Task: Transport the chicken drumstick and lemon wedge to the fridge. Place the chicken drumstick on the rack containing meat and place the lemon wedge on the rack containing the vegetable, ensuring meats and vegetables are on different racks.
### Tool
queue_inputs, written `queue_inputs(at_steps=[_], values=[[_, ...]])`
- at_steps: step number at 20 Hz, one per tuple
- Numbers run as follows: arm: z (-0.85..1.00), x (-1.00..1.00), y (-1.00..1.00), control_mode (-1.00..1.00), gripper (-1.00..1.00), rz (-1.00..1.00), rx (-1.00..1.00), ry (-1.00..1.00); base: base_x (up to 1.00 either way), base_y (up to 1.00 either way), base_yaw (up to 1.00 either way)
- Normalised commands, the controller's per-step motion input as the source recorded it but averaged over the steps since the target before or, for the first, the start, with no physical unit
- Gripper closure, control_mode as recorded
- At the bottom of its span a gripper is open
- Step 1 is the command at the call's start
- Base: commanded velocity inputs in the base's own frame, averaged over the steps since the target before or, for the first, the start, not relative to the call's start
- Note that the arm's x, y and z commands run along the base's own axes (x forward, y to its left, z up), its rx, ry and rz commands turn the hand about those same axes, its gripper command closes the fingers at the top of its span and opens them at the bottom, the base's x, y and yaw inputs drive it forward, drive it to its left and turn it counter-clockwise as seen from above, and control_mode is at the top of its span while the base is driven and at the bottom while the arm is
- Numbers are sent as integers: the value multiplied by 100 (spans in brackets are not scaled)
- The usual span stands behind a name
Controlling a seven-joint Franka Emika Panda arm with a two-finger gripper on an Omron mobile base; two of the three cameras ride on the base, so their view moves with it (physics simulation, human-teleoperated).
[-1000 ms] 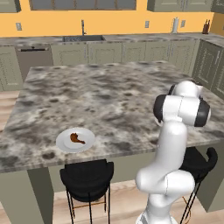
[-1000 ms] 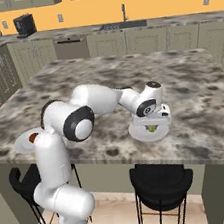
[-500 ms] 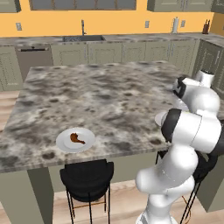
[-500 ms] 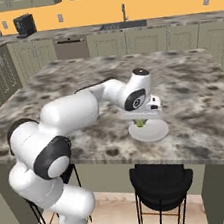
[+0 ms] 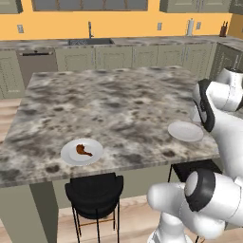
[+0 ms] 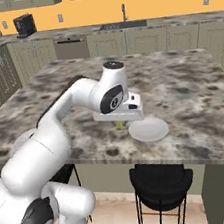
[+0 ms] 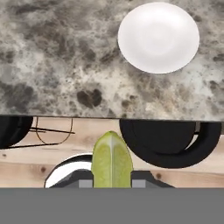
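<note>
Lemon wedge (image 7: 112, 159) sits yellow-green and pointed between my fingertips, its pale rind ridge running up the middle toward the tip; in the right base view it shows as a small green bit (image 6: 119, 125) under my hand, just beside the empty white plate (image 6: 148, 129). That plate lies on the marbled grey island counter (image 6: 181, 89), close to its near edge, and I take it as my landmark. Chicken drumstick (image 5: 83, 151), brown and glossy, rests on a second white plate (image 5: 81, 152) well apart from the empty plate (image 5: 185, 131), further along the same near edge of the counter (image 5: 114, 104).

Below the counter edge, a black bar stool (image 6: 161, 179) stands directly under the empty plate, and another black stool (image 5: 95, 191) stands under the drumstick's plate. From my hand I see the empty plate (image 7: 158, 37) ahead, the counter edge nearer, then a dark stool seat (image 7: 168, 144) over the wooden floor (image 7: 26, 168).

My pincer (image 7: 112, 183) is clenched on the lemon wedge, jaws narrowly parted by its thickness, holding it above the floor just off the counter's near edge, short of the empty plate.
</note>
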Motion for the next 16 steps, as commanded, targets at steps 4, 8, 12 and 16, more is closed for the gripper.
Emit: queue_inputs(at_steps=[4,8,12,16], values=[[74,-88,68,-100,100,-3,-2,0,0,0,0],[59,-77,45,-100,100,-4,0,0,0,0,0],[52,-69,36,-100,100,-4,0,0,0,0,0],[71,-83,7,-100,100,-3,0,0,0,0,0]])
